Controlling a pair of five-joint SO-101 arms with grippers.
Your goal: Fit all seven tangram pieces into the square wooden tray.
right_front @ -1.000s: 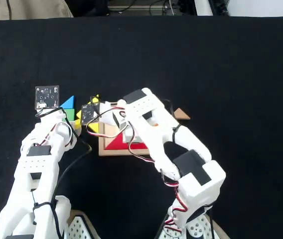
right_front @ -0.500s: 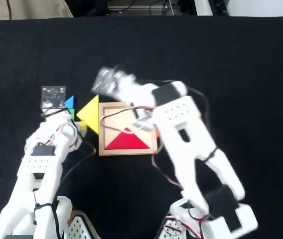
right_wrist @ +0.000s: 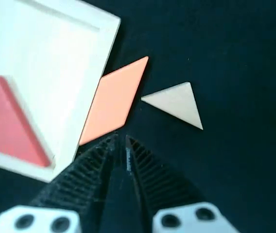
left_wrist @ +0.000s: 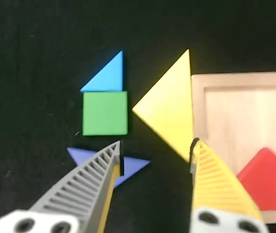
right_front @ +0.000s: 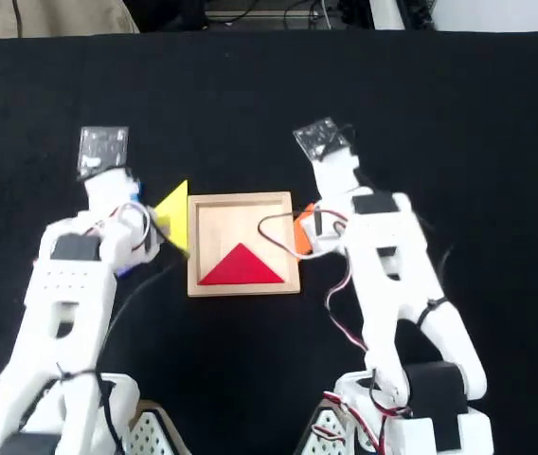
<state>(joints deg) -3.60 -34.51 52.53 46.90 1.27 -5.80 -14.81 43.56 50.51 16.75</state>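
Tray [right_front: 242,220]: square, wooden, flat on the black table [right_front: 439,142] between the two arms.

Inside tray: one piece, the red triangle [right_front: 241,268]. Its long side runs along the wall nearest the arm bases and its apex points to the tray's middle. Rest of the floor is bare wood.

Outside, left of tray:
- yellow triangle [right_front: 176,216], large, long side against the tray's outer wall
- green square [left_wrist: 105,113], just beside the yellow apex, narrow gap
- blue triangle [left_wrist: 106,77], edge to edge with the green square
- violet-blue piece [left_wrist: 133,165], near the green square, partly hidden behind a finger; shape not clear

Outside, right of tray:
- orange parallelogram [right_wrist: 113,107], one long edge touching the tray's outer wall
- pale triangle [right_wrist: 177,103], just beside the orange piece, apart from it

Left gripper [left_wrist: 156,145]: jaws spread wide, nothing held, over the table by the yellow triangle's near corner.

Right gripper [right_wrist: 122,141]: jaws shut, nothing held, just short of the orange parallelogram.
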